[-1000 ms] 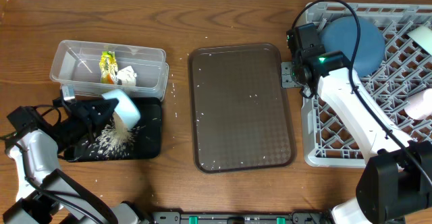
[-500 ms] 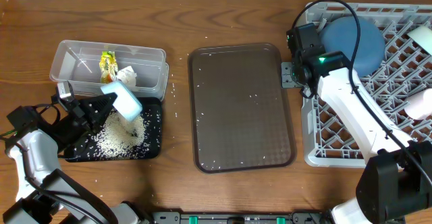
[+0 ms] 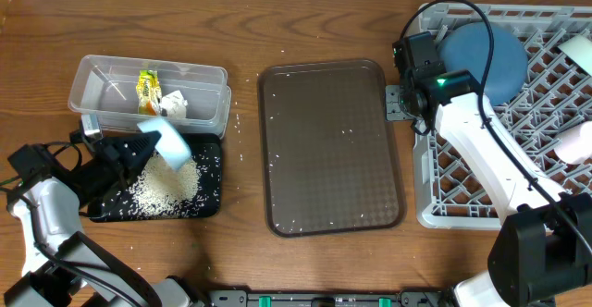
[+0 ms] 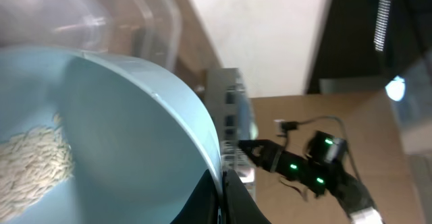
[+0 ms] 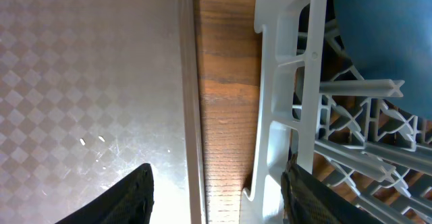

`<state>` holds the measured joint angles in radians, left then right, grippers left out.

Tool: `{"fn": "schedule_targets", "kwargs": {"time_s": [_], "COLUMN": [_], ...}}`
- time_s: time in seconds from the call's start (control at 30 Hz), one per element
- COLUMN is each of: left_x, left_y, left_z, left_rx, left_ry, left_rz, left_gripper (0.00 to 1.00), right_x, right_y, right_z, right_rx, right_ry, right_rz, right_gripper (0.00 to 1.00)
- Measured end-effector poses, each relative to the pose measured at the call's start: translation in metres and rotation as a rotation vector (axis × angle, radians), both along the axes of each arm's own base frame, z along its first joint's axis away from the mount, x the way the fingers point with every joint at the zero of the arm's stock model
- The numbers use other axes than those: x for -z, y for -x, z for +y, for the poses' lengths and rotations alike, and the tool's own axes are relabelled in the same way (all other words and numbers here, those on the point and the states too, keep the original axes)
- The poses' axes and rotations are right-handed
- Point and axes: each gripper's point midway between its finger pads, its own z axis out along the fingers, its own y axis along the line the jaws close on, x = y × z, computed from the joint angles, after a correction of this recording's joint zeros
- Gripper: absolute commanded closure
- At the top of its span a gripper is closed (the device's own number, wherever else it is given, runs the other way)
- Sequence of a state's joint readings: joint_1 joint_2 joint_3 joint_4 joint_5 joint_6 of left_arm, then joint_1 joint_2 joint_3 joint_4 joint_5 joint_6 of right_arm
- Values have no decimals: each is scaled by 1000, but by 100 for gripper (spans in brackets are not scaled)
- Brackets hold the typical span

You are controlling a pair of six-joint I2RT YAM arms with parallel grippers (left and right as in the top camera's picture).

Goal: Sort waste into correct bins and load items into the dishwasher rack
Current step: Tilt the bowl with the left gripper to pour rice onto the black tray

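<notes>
You have two bins on the left: one clear tub [image 3: 102,94] holding one yellow-green wrapper [image 3: 148,90] and one white paper scrap [image 3: 174,105], and one black tray [image 3: 213,203] just in front of it carrying a spread of rice [image 3: 166,185]. One brown serving tray [image 3: 333,145] sits mid-table with a few stray grains on it, and one grey rack [image 3: 546,94] on the right holds one dark-blue dish [image 3: 495,57]. Your left gripper [image 3: 139,148] is clamped on the rim of the single mint-green bowl [image 3: 171,145], tipped over the black tray; your left wrist camera shows a patch of rice inside it. Your right gripper [image 5: 217,196] stands partly spread and holds nothing, its fingers straddling the strip of wood between the serving tray's edge and the rack wall, the dish just beyond. Two white pieces [image 3: 581,53] at the rack's right side are cut off by the frame, so you cannot tell what they are.
</notes>
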<state>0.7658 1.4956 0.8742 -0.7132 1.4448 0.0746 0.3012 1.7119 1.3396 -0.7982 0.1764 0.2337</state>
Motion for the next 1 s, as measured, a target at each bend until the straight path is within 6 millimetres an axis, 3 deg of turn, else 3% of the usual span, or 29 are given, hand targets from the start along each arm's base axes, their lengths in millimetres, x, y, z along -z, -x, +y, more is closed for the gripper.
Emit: {"fn": "schedule_targets", "kwargs": {"time_s": [0.2, 0.37, 0.5, 0.63, 0.8, 0.93, 1.0], "left_x": [2, -8, 3, -7, 10, -3, 0], "left_y": [0, 0, -1, 0, -1, -1, -2], "left_z": [1, -2, 2, -1, 4, 0, 1], "left_rx": [-4, 6, -9, 4, -18, 2, -1], "left_ry": [-7, 38, -1, 35, -26, 12, -7], "left_rz": [14, -29, 25, -18, 62, -11, -4], "left_gripper": [94, 94, 94, 94, 94, 94, 94], "right_x": [0, 0, 0, 1, 1, 1, 1], "right_y": [1, 1, 1, 1, 1, 2, 2], "right_z": [0, 0, 0, 0, 0, -1, -1], "right_rx": [0, 0, 0, 0, 0, 0, 0], "right_ry": [1, 1, 1, 2, 2, 3, 3], "right_rz": [3, 5, 5, 6, 5, 9, 8], "right_gripper": [40, 40, 40, 40, 40, 40, 40]}}
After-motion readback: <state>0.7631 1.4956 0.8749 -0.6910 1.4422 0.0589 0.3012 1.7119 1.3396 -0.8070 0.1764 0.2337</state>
